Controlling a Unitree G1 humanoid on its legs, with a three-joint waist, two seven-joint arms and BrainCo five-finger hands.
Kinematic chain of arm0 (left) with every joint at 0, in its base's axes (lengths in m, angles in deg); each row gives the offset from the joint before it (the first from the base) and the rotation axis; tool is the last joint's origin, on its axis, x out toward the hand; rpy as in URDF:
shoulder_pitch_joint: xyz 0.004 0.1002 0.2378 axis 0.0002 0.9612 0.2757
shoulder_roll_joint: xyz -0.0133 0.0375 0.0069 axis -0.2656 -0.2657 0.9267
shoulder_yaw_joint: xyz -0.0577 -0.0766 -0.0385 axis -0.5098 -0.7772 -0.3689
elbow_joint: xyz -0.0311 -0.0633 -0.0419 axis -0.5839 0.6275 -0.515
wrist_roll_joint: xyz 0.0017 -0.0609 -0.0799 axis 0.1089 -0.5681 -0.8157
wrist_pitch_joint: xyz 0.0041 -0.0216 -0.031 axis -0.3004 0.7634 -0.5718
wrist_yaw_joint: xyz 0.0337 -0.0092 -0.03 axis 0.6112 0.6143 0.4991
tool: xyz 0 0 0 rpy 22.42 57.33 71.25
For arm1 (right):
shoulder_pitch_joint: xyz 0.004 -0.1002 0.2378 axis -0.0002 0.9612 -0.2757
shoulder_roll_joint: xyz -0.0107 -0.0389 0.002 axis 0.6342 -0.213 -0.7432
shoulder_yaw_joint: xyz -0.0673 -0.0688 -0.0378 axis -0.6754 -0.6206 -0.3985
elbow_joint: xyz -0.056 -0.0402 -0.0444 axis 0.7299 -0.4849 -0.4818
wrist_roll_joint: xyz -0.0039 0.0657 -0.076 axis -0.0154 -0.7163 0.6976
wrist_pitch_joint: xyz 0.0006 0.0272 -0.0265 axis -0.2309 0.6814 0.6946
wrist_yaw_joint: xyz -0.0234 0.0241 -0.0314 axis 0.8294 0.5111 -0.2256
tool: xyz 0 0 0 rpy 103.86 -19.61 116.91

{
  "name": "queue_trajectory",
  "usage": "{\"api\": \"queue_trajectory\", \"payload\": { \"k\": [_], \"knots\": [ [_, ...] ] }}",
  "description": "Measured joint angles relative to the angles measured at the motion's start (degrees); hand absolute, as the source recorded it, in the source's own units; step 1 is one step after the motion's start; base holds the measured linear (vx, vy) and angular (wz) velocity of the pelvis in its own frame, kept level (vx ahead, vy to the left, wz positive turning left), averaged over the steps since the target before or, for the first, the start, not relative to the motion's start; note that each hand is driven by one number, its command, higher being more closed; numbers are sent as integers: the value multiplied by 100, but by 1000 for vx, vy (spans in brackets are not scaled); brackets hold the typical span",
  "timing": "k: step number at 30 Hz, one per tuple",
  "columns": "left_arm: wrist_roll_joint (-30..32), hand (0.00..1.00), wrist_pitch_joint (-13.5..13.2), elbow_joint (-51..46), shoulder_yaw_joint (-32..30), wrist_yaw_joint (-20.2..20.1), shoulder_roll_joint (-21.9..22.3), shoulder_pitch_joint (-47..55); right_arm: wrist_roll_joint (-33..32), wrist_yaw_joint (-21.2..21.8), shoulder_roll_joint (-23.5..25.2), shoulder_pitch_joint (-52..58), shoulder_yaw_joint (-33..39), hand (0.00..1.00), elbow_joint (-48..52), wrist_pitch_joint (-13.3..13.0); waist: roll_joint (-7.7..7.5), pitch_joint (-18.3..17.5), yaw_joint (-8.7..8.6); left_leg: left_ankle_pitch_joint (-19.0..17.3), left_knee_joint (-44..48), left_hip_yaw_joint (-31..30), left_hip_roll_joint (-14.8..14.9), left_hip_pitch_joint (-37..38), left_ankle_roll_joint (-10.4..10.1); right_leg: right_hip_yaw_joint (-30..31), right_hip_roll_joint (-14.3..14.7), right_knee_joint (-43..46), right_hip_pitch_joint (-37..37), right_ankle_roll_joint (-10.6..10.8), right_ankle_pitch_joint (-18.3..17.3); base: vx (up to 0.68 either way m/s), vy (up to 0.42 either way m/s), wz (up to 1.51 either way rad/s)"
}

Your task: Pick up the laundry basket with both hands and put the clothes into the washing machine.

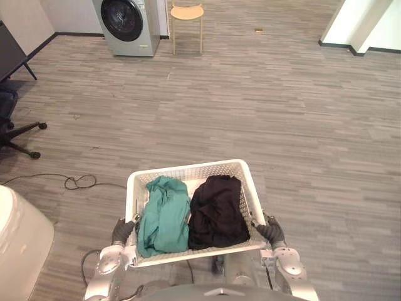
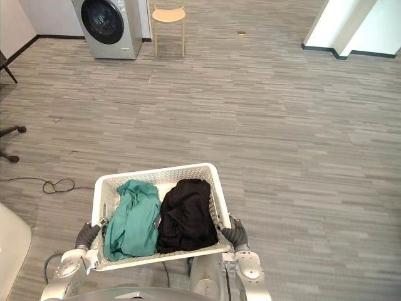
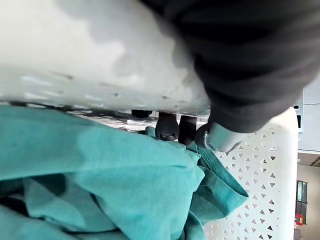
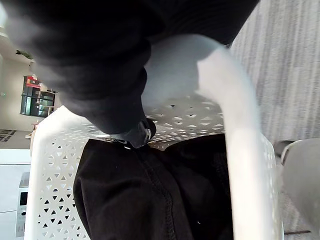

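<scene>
Step in hand: carry phase. The white perforated laundry basket [image 1: 188, 170] is held off the floor close to the robot's front, roughly level. The left hand [image 1: 123, 231] is clenched on its left rim, dark fingertips [image 3: 167, 127] curled inside the wall. The right hand [image 1: 269, 232] is clamped on the right rim, one tip hooked inside by the black cloth. Load: teal garment [image 1: 163, 214] on the left, black garment [image 1: 216, 210] on the right, touching, both below the rim. The washing machine [image 1: 128, 25] stands far left, well apart, and its round door looks closed. The next move calls for walking far-left with the basket level. The door will then need a free hand, so the basket likely must go down first. A wooden chair [image 1: 187, 19] stands just right of the machine. An office chair base [image 1: 19, 135] sits at the left edge, and a white rounded object [image 1: 19, 244] near left. The floor between looks passable.
</scene>
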Motion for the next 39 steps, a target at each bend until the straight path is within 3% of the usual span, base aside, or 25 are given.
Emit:
{"api": "queue_trajectory", "payload": {
  "k": [2,3,4,5,6,7,10,13,15,17,18,19,20,21,22,23,26,27,29,32,33,35,36,37,39],
  "knots": [
    [51,100,5,64,25,13,166,20,0,-9,-39,117,62,100,36,15,179,-153,-80,-213,313,-137,306,349,-200,73,243,538,-12,-700,714,807,-165,31],
    [70,100,9,77,33,12,246,7,-1,-8,-58,122,162,100,35,15,325,-157,-82,-221,852,-173,448,160,-255,-3,292,731,7,-803,530,788,-181,20],
    [81,100,11,80,48,5,391,8,-36,-2,-89,137,301,100,47,15,547,-210,-73,53,2176,-229,725,-352,-692,-165,426,879,152,-852,245,747,-223,-6],
    [122,100,12,80,-21,8,534,15,-49,-3,-149,116,324,100,103,16,719,-129,-40,1001,3599,-275,984,-919,-1086,-173,677,880,497,-893,-21,747,-205,-25],
    [122,100,13,80,-57,11,585,59,-56,-2,-195,119,299,100,149,19,783,-112,-3,1810,4255,-299,1116,-1181,-1218,-122,812,825,707,-910,-134,767,-173,-64],
    [110,100,12,76,-55,2,639,169,-103,-3,-281,150,224,100,225,19,909,-91,128,2269,5448,-349,1364,-1620,-1261,-31,1094,604,1181,-968,-271,732,-95,-69],
    [96,100,-2,20,-154,-20,661,263,-152,-19,-288,119,142,100,273,25,758,36,385,1600,6519,-189,1406,-2508,-784,582,1359,-273,2476,-975,-332,717,-32,-96],
    [96,100,-71,-303,-323,-111,660,389,-171,-17,-306,10,-4,100,376,24,683,71,537,1021,5368,145,1550,-3286,-464,1255,1312,-736,3106,-806,-661,639,118,-100],
    [97,100,-69,-349,-406,-118,662,435,-193,-15,-325,-51,-61,100,372,24,712,49,570,965,3751,237,1464,-3352,-548,1526,1176,-787,3313,-676,-953,467,236,-78],
    [98,100,-65,-382,-529,-122,792,533,-194,4,-448,-87,-126,100,353,0,830,-39,632,1487,907,229,1335,-3133,-1022,1842,1019,-966,3584,-432,-1257,553,344,-75],
    [101,100,-51,-362,-559,-119,788,516,-195,13,-462,-137,-141,100,250,-10,814,-42,689,2009,985,341,1307,-3230,-915,2040,952,-1021,3734,-420,-1444,633,381,-52],
    [118,100,-40,-376,-602,-121,731,491,-194,1,-394,-170,-169,100,165,-3,629,-145,707,1809,1443,510,1063,-3324,-515,2129,680,-960,3834,-425,-1634,812,418,-21],
    [119,100,-17,-361,-663,-121,728,481,-191,25,-405,-199,-189,100,99,-4,460,-171,637,1432,1825,566,875,-3400,-123,2121,437,-500,3719,-175,-1605,700,322,0],
    [119,100,0,-355,-696,-120,750,492,-190,31,-400,-280,-197,100,8,-1,409,-186,633,1297,1983,600,780,-3388,60,2143,327,-22,3547,-28,-1613,713,330,5],
    [117,100,5,-353,-699,-116,736,532,-148,36,-344,-381,-194,100,-121,-1,220,-190,633,1125,2076,776,588,-3216,315,2239,128,1466,3002,519,-1642,665,343,11],
    [117,100,8,-349,-698,-96,722,478,-139,69,-272,-423,-160,100,-237,-2,66,-166,589,862,2075,842,385,-2920,432,2411,23,3127,2385,1387,-1177,649,320,24],
    [116,100,54,-310,-499,-25,515,482,-138,159,-186,-344,-117,100,-424,5,21,-56,496,597,2017,595,152,-1937,678,2127,190,5952,1470,1267,-800,626,144,51],
    [115,100,55,-311,-458,2,500,501,-138,160,-187,-305,-110,100,-419,4,75,-29,497,566,1878,535,145,-1662,728,1950,203,6097,1356,1134,-835,638,53,33],
    [116,100,55,-338,-407,17,451,490,-140,159,-192,-220,-107,100,-381,-28,229,-18,408,564,1312,352,126,-1063,731,1393,93,6008,792,492,-1124,495,-10,41],
    [115,100,53,-355,-344,23,395,335,-142,155,-205,-257,-68,100,-279,-75,223,22,219,553,763,35,206,-452,701,543,-411,4306,56,37,-1375,498,-115,59],
    [108,100,53,-353,-292,37,392,324,-142,151,-208,-250,-35,100,-249,-72,362,101,200,458,710,-84,366,-268,544,452,-367,3186,-10,35,-1283,514,-228,43],
    [90,100,51,-345,-256,43,332,323,-141,149,-182,-211,-32,100,-196,-62,339,86,220,240,519,-102,557,52,215,629,-238,745,164,377,-467,579,-301,46],
    [58,100,51,-341,-244,31,264,329,-141,151,-180,-135,-55,100,-150,-64,206,23,221,98,390,-186,561,240,89,789,-290,134,234,436,-330,606,-362,44],
    [54,100,51,-251,-227,30,251,309,-140,161,-198,-20,-56,100,-165,-51,144,-64,233,-149,314,-308,679,518,-27,950,-191,234,225,440,192,614,-368,42],
    [54,100,60,-50,-158,34,366,277,-136,137,-202,-42,14,100,-180,5,377,-145,207,-105,916,-488,989,371,-196,1037,67,865,141,295,361,573,-376,31]
  ]
}}
